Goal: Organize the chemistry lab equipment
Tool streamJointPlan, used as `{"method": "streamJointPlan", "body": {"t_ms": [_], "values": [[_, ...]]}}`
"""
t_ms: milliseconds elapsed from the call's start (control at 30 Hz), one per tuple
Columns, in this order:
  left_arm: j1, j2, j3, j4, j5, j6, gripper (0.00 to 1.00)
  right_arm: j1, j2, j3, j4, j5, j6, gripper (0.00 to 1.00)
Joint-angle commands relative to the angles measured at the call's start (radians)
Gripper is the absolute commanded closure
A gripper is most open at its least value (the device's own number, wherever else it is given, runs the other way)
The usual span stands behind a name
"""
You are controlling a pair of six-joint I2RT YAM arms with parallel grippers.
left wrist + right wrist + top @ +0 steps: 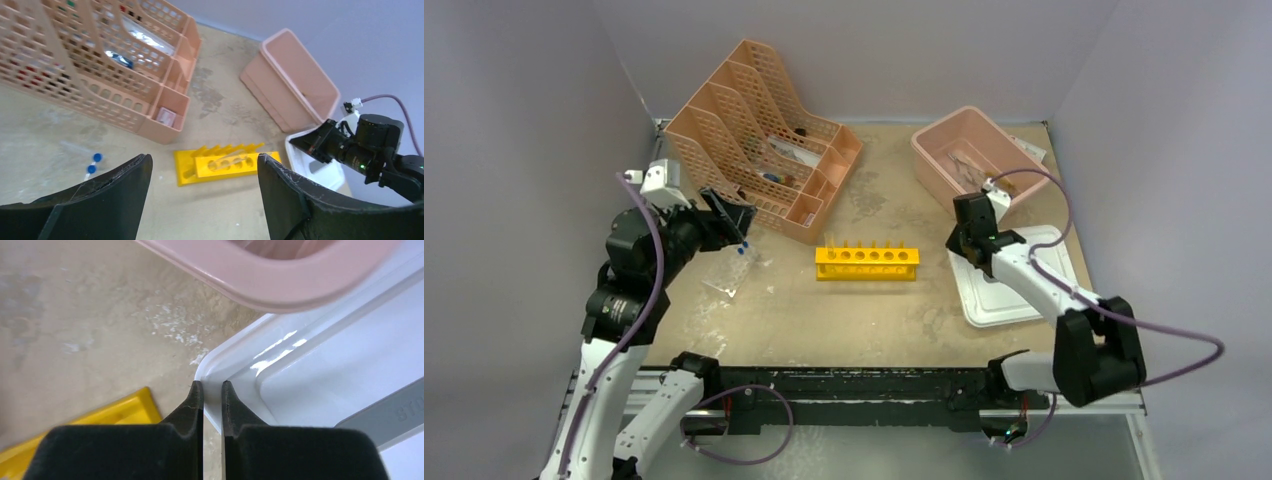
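The yellow test-tube rack point(866, 263) lies mid-worktop point(824, 320), its long axis running left to right and its holes facing up. To its left, two thin blue-capped tubes point(94, 163) lie flat, caps toward the peach mesh organizer point(754, 140). The left gripper point(204, 159) hovers there, jaws spread wide and empty. The right gripper point(212, 392) has its jaws closed to a thin slit at the white lid's point(320, 385) corner rim; contact is unclear.

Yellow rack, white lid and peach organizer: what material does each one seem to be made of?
The yellow rack looks like moulded plastic: even opaque colour, dull sheen. The white lid is likely glossy plastic: sharp highlights on its rounded rim. The peach organizer seems matte plastic: walls moulded as regular mesh.
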Motion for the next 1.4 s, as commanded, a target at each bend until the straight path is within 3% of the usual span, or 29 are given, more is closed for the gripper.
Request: {"method": "streamJointPlan", "body": {"t_ms": [0, 267, 367, 467, 533, 700, 867, 1100, 1367], "values": [[0.004, 0.012, -0.062, 0.224, 0.176, -0.125, 0.24, 0.0, -0.142, 0.0, -0.096, 0.028, 0.084, 1.0], [0.002, -0.03, -0.19, 0.549, 0.29, -0.368, 0.19, 0.0, -0.355, 0.02, -0.18, -0.02, 0.104, 1.0], [-0.005, -0.023, -0.212, 0.58, 0.307, -0.375, 0.12, 0.0, -0.421, 0.025, -0.199, -0.052, 0.107, 1.0], [-0.04, 0.013, -0.226, 0.63, 0.287, -0.363, 0.12, 0.001, -0.47, 0.036, -0.221, -0.069, 0.121, 1.0], [-0.117, 0.065, -0.214, 0.653, 0.229, -0.338, 0.12, 0.0, -0.491, 0.044, -0.229, -0.078, 0.129, 1.0], [-0.442, 0.252, -0.124, 0.668, -0.032, -0.162, 0.12, 0.0, -0.508, 0.066, -0.248, -0.085, 0.143, 1.0], [-0.588, 0.424, -0.087, 0.815, -0.081, -0.167, 0.12, 0.0, -0.528, 0.066, -0.232, -0.11, 0.162, 1.0], [-0.832, 0.626, -0.073, 0.968, -0.255, -0.186, 0.12, 0.0, -0.572, 0.093, -0.254, -0.11, 0.211, 1.0], [-0.963, 0.85, -0.02, 1.087, -0.295, -0.215, 0.15, 0.001, -0.632, 0.12, -0.295, -0.115, 0.268, 1.0]]}}
